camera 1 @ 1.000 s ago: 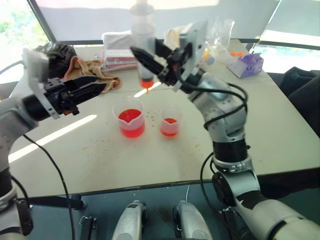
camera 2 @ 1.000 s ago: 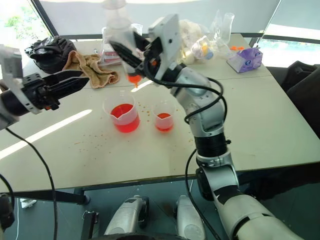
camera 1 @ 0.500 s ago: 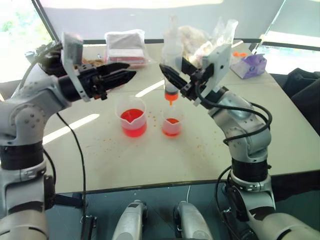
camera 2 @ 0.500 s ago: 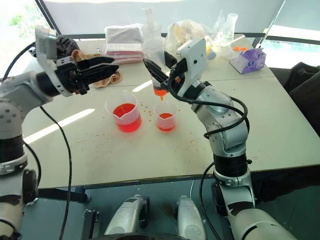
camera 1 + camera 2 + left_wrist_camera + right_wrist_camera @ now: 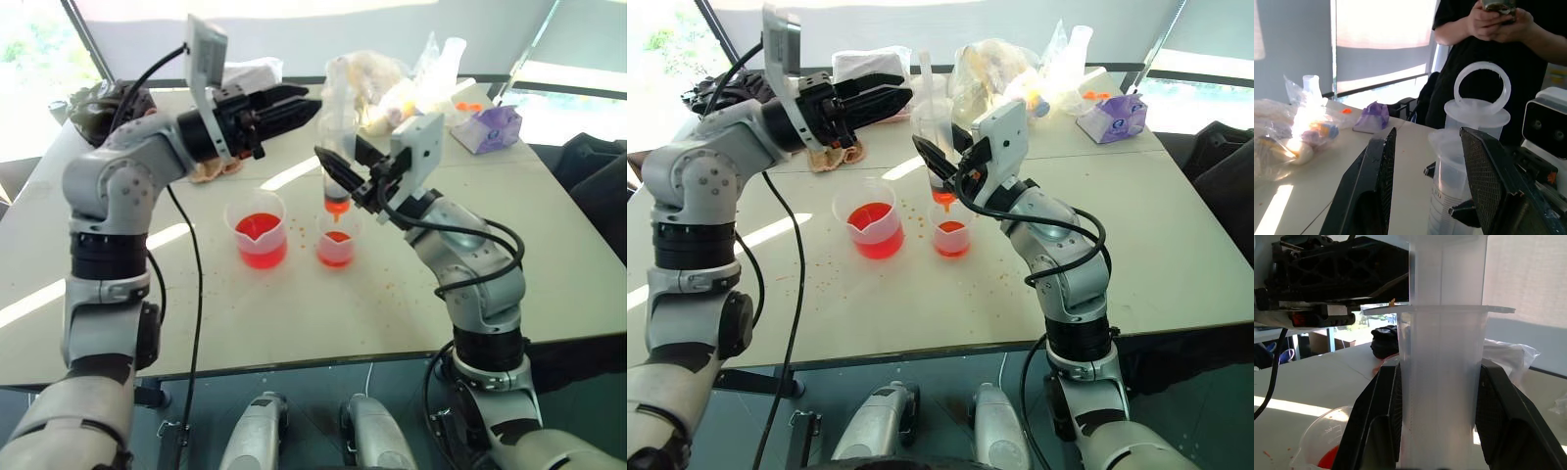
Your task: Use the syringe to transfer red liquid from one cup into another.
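Observation:
My right gripper (image 5: 340,168) is shut on the barrel of the clear syringe (image 5: 338,122) and holds it upright. The syringe's orange tip (image 5: 335,205) hangs just over the smaller clear cup (image 5: 336,242), which holds a little red liquid (image 5: 335,257). To its left stands the larger spouted beaker (image 5: 258,228) with more red liquid (image 5: 260,252). My left gripper (image 5: 309,101) is open, level and pointing right, close to the syringe's upper end. In the left wrist view the white plunger ring (image 5: 1482,88) stands just beyond the open fingers (image 5: 1382,161).
Orange droplets speckle the white table (image 5: 294,313) around the cups. At the back lie a tan cloth (image 5: 838,154), a black bag (image 5: 98,98), crinkled plastic bags (image 5: 392,83) and a purple tissue pack (image 5: 488,127). A person in black (image 5: 1488,54) stands beyond the table.
My left arm swung up and to the right, toward the syringe's top. The right gripper carried the syringe from above the beaker to the small cup and lowered it.

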`<control>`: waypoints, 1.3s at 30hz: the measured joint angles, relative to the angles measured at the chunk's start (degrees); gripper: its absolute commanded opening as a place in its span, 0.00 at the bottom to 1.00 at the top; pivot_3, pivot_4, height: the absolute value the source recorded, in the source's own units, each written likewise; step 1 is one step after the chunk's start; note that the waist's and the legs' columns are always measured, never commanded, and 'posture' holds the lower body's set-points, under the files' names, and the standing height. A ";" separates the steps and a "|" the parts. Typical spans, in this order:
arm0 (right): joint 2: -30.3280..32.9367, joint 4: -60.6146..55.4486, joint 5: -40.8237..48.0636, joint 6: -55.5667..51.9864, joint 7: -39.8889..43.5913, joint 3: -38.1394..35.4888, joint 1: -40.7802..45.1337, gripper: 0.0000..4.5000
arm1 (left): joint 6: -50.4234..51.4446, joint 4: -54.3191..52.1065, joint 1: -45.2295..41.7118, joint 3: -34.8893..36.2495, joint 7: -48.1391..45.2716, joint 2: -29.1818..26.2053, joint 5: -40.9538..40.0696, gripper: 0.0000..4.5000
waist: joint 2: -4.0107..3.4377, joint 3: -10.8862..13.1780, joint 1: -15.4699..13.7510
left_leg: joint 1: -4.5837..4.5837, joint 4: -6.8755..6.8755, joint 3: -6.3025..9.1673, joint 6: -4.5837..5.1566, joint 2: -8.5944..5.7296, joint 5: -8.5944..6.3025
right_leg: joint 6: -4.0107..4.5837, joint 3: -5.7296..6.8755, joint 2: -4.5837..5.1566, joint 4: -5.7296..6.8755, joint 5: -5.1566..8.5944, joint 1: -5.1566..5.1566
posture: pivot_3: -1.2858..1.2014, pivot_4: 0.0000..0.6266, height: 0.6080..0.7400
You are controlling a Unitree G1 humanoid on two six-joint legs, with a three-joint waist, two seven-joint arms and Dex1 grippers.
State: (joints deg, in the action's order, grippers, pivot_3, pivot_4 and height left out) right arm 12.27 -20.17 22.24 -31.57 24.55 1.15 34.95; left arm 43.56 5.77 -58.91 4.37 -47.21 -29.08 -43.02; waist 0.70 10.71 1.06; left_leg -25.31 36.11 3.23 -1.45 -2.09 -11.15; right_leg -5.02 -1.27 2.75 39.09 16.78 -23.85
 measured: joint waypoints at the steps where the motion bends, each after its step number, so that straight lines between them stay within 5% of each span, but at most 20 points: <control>1: 0.01 0.00 -0.02 0.16 -0.01 0.00 -0.14 0.31 | -0.10 0.27 -0.13 -0.17 -0.31 0.02 0.13 0.48 | 0.00 0.00 0.02 | 0.00 0.00 0.01 0.00 0.01 0.00 | 0.00 0.00 -0.01 0.00 0.00 0.00 | 0.52 0.24 0.97; 27: 1.24 4.73 -1.00 4.44 1.21 0.37 -0.90 0.31 | 0.69 -0.18 -0.11 1.22 -5.07 -3.43 2.37 0.48 | 0.01 0.01 -0.15 | 0.00 0.04 0.04 0.00 0.00 0.00 | 0.00 0.00 0.00 0.00 0.00 0.04 | 0.52 0.24 0.97; 39: 1.59 4.99 -1.75 4.50 1.65 0.45 -0.90 0.31 | -0.69 2.93 -2.54 0.08 -6.47 0.14 4.09 0.48 | 0.01 0.01 -0.08 | 0.01 0.04 0.04 0.00 0.00 0.00 | 0.00 0.01 -0.03 0.00 0.00 0.05 | 0.52 0.24 0.97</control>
State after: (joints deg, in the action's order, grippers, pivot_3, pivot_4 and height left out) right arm 13.87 -15.17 20.49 -27.07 26.21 1.60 34.05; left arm 42.87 8.70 -61.46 4.45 -53.68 -28.94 -38.92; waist 0.71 10.72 0.98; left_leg -25.30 36.15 3.27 -1.44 -2.09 -11.15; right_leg -5.02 -1.26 2.72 39.09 16.78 -23.81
